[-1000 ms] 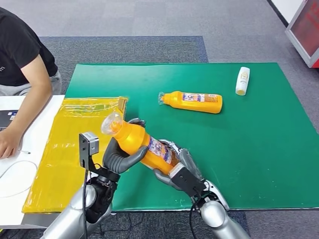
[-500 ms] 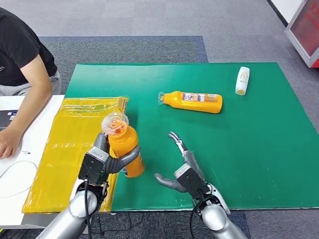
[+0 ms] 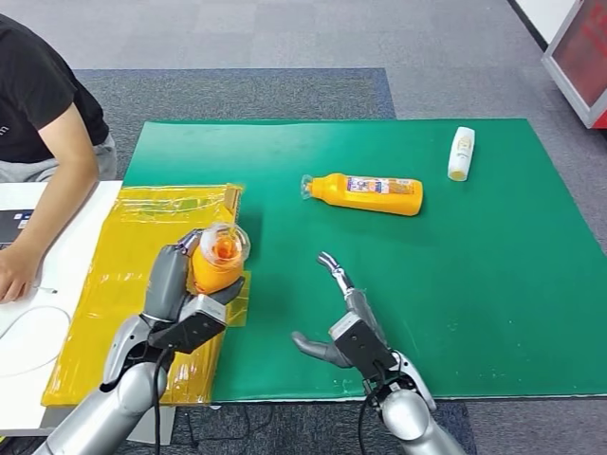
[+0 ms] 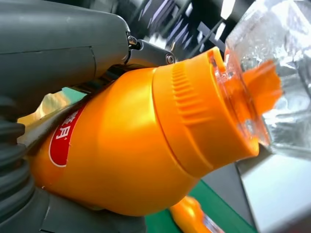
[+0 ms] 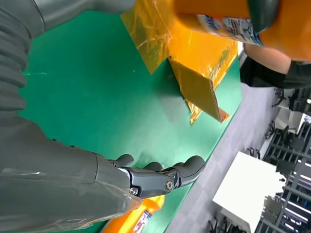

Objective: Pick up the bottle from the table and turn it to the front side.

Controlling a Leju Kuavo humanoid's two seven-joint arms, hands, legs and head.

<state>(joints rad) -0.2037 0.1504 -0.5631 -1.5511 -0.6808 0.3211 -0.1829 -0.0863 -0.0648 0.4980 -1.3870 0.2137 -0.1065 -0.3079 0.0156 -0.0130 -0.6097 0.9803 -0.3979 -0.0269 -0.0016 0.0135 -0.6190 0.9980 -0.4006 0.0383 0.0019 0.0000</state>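
Orange bottle (image 3: 217, 258) gripped in the left hand (image 3: 174, 294), lifted off the counter and tipped so the clear cap points pretty much straight up at the head camera. Sits over the near-left part of the counter, right above the edge where the yellow sheet (image 3: 136, 284) meets the green mat (image 3: 430, 284). Fingers wrapped round the body, thumb on the side facing the mat. Up close from the left wrist, same bottle (image 4: 146, 141): ribbed orange collar, see-through cap with an orange spout inside, a bit of red label down near the palm, grey thumb (image 4: 62, 43) pressed along its side.

Right hand (image 3: 343, 318) just hanging over the green mat near the front edge, holding nothing, fingers spread with one stretched out toward the far side and the thumb sticking out toward the left hand. Clearly apart from the bottle. From the right wrist, dark fingers (image 5: 157, 177) loosely extended over the mat, nothing between them.

Farther back, second orange bottle (image 3: 369, 193) lying on its side mid-mat, cap toward the left. Small white bottle (image 3: 462, 153) lying near the far right corner. Person in a black shirt (image 3: 39, 85) at the left, arm resting on a white surface (image 3: 43, 303) next to the yellow sheet.
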